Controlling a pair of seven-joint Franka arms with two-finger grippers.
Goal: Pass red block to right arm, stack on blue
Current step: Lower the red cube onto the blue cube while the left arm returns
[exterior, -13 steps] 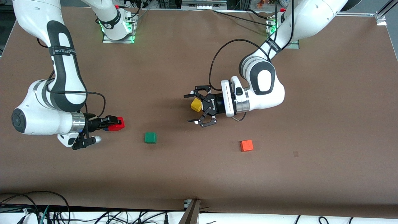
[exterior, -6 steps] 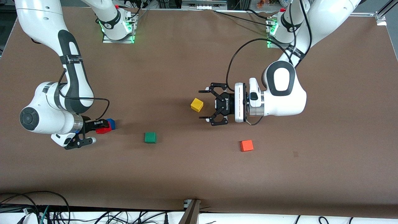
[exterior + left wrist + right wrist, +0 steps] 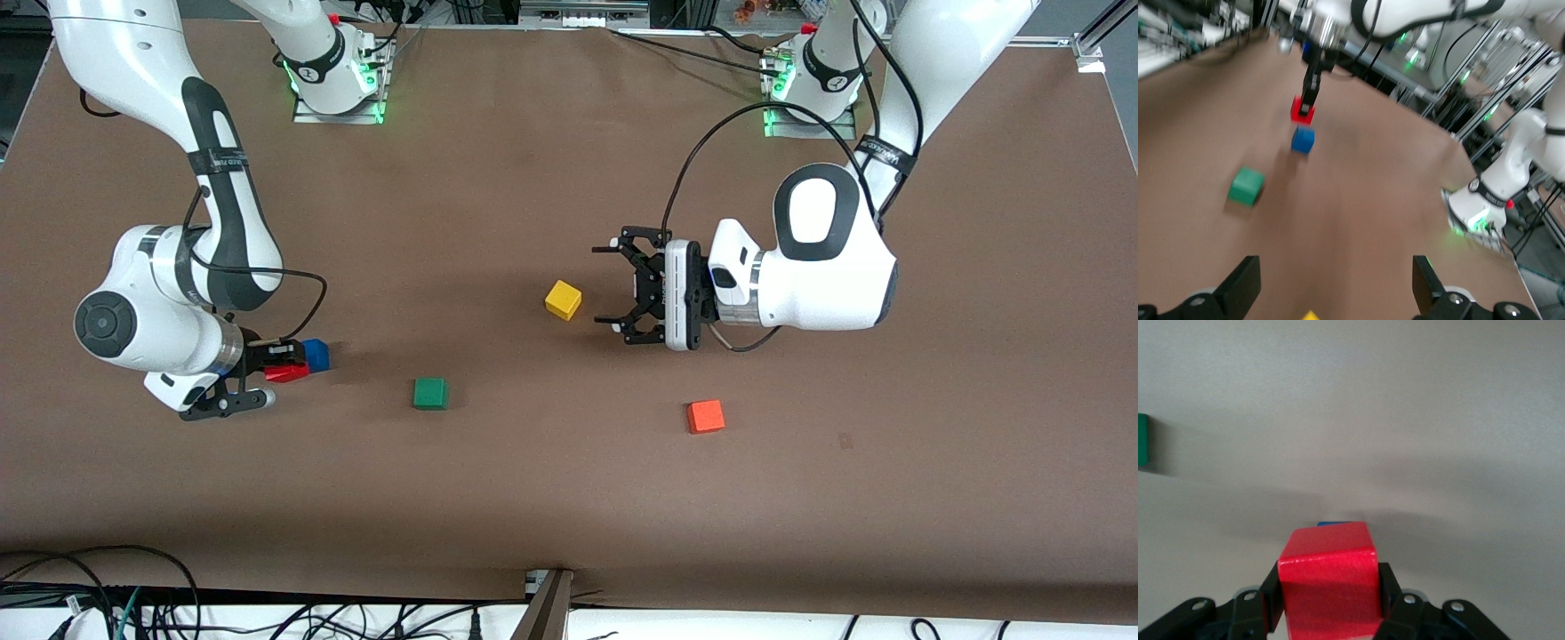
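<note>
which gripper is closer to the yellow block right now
Left. The left gripper is open just beside the yellow block, toward the left arm's end. The right gripper, shut on the red block, is over the blue block at the right arm's end.

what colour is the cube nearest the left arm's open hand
Yellow: the cube beside the left hand shows best in the front view.

red block (image 3: pixel 289 372) | blue cube (image 3: pixel 316 354) | green cube (image 3: pixel 430 393) | yellow cube (image 3: pixel 563 300)

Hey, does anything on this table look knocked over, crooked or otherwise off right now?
Nothing stands out. The right gripper holds the red block beside the blue cube; green, yellow and orange-red cubes sit flat. The left gripper hangs open.
</note>
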